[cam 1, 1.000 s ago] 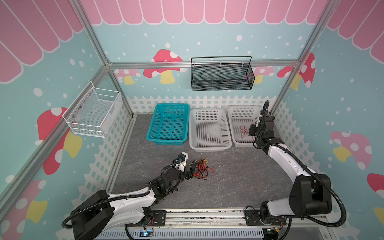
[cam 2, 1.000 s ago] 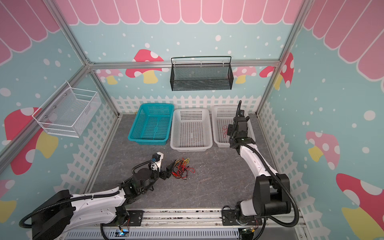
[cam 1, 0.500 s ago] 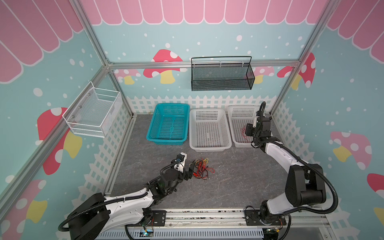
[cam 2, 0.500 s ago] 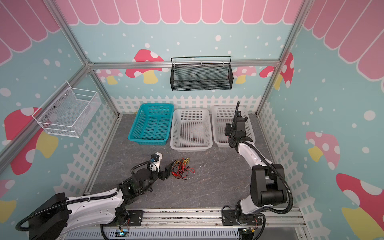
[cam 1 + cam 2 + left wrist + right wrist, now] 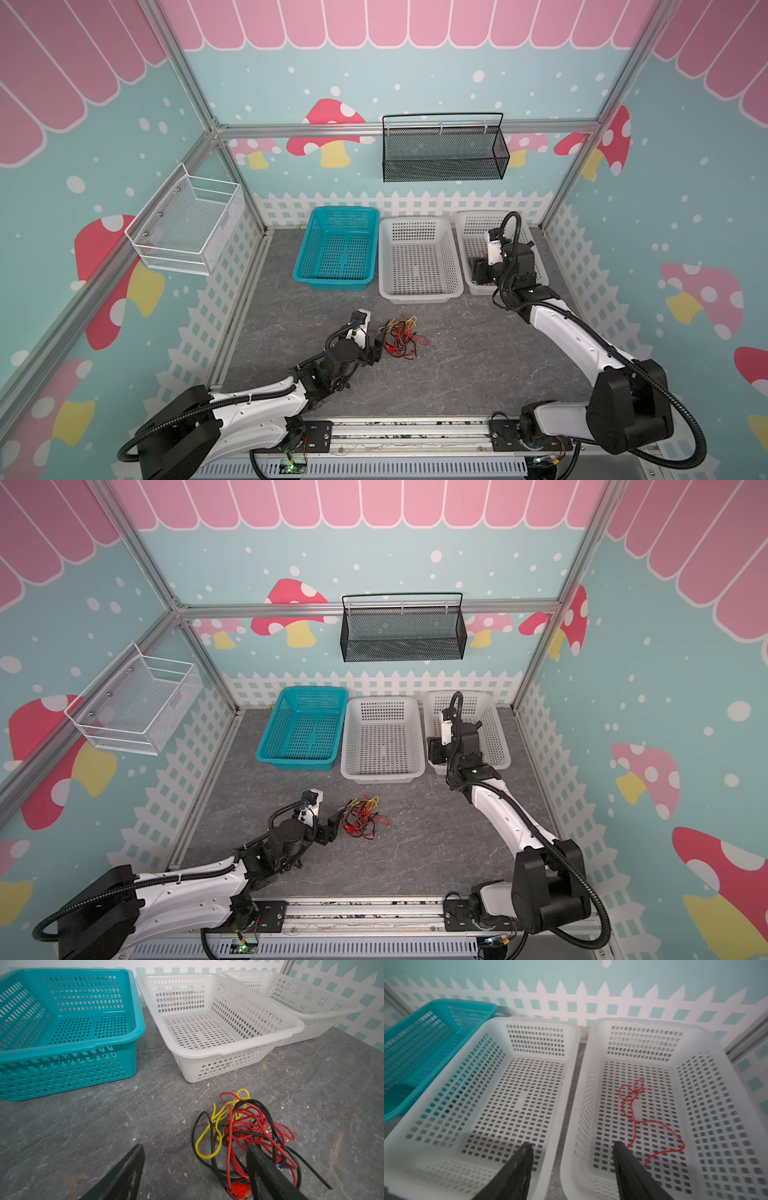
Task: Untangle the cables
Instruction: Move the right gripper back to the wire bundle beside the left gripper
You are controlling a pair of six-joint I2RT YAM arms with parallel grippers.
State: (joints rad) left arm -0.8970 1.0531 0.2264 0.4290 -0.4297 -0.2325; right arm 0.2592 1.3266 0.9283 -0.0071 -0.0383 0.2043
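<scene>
Red, yellow, black cables (image 5: 243, 1124); teal basket (image 5: 68, 1052).

Bright, even light, soft shadows; right wrist view blurred, wide-angle edges bowed.

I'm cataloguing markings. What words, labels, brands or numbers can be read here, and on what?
None readable: the teal basket, the white baskets, the cables and the walls bear no text.
The circuit board on the front rail: any print too small to read.
</scene>
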